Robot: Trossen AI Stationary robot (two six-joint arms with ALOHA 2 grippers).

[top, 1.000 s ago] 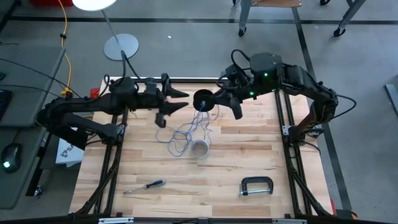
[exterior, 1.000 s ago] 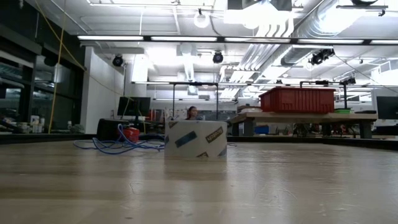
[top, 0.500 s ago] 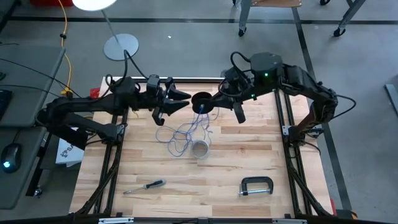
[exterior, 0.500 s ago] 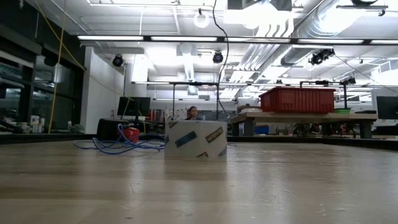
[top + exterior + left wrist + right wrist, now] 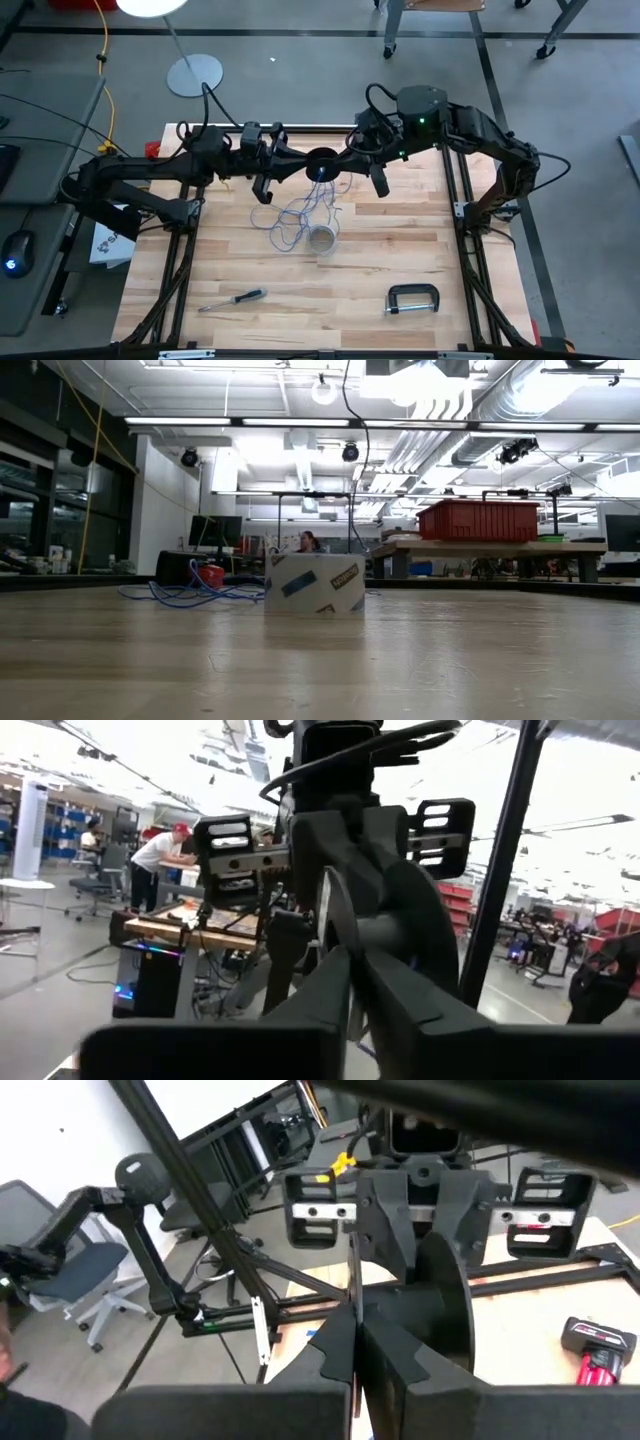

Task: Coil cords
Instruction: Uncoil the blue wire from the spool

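Cords (image 5: 300, 215), thin and flexible, blue and pale grey, are seen lying in a loose tangle on the wooden slatted table (image 5: 400, 255), near the table's far middle, with strands running up to a black round spool (image 5: 322, 163) held in the air above them. The left gripper (image 5: 298, 166) is closed on one side of the spool, and the right gripper (image 5: 342, 163) is shut on the opposite side, so the two meet at it, fingertip to fingertip. In both wrist views the dark fingers are seen pressed together against the black disc, with the other arm's gripper facing just behind it.

Just beside the tangle stands a pale roll of tape (image 5: 321, 239); in the low view it is printed with blue and dark labels, but the writing cannot be read. A screwdriver with a blue and black handle (image 5: 232, 298) and a black C-clamp (image 5: 412, 298) lie well apart near the table's front. A person (image 5: 308, 541) is visible in the room beyond.
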